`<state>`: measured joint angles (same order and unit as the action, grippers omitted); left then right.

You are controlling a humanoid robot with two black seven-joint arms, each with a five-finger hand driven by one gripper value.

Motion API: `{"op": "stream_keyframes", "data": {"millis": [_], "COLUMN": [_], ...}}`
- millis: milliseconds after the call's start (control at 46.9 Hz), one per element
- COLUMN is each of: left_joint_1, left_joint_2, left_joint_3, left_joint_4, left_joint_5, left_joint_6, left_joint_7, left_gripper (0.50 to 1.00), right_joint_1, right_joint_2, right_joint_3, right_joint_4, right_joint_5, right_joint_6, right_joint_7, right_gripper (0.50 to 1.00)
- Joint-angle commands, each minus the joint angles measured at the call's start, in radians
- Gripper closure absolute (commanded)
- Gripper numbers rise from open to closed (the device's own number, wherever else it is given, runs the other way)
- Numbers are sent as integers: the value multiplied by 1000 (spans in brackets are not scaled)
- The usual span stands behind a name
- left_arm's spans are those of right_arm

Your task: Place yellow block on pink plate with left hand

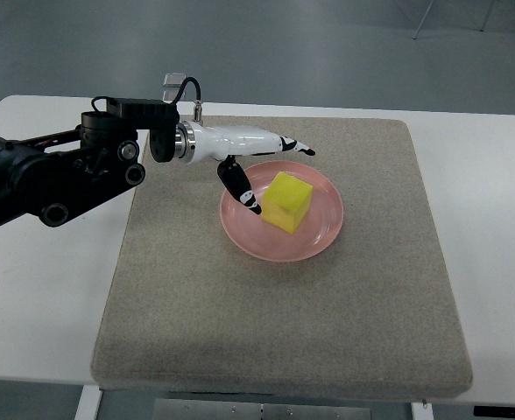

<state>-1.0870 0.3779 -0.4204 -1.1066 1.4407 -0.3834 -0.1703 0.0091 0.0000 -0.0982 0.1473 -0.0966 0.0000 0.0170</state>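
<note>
A yellow block (287, 200) sits on the pink plate (320, 234) in the middle of the mat. My left hand (273, 177) reaches in from the left and hovers over the plate's left rim. Its fingers are spread: the thumb (240, 187) points down next to the block's left side, the other fingers (292, 146) stretch out above and behind the block. The hand holds nothing. The right arm is out of view.
A beige mat (345, 324) covers most of the white table (494, 192). The left arm's black links (56, 179) lie over the table's left part. Chair legs show on the floor at the top right.
</note>
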Motion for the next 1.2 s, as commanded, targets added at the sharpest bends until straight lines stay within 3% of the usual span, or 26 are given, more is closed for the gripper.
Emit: {"op": "stream_keyframes", "data": {"millis": [0,256,555,704,875,982,1174], "left_joint_1": [-10,-25,2,13,33,21,21], "left_joint_2": [38,144,148,153,144,128,75], "left_joint_3": [-9,-12,-15,-14,-20,-23,-73], "left_joint_4": [1,94,315,367,481,600,668], "left_joint_5": [-103,-554,-1161,-1329,-1482,-1562,-1577], "left_joint_6": [-32,-38,-40,-87,-149,-225,-227], "left_joint_7": [0,0,6,24,152,247,353], "left_gripper": [506,506,506,506,506,506,506], "right_joint_1": [0,0,0,0,0,0,0], "right_joint_2": [0,0,0,0,0,0,0], "right_joint_3": [0,0,0,0,0,0,0], "right_joint_4": [0,0,0,0,0,0,0], "right_joint_5": [0,0,0,0,0,0,0], "right_joint_6": [0,0,0,0,0,0,0], "right_joint_7": [0,0,0,0,0,0,0], "right_gripper": [576,576,576,576,576,576,576]}}
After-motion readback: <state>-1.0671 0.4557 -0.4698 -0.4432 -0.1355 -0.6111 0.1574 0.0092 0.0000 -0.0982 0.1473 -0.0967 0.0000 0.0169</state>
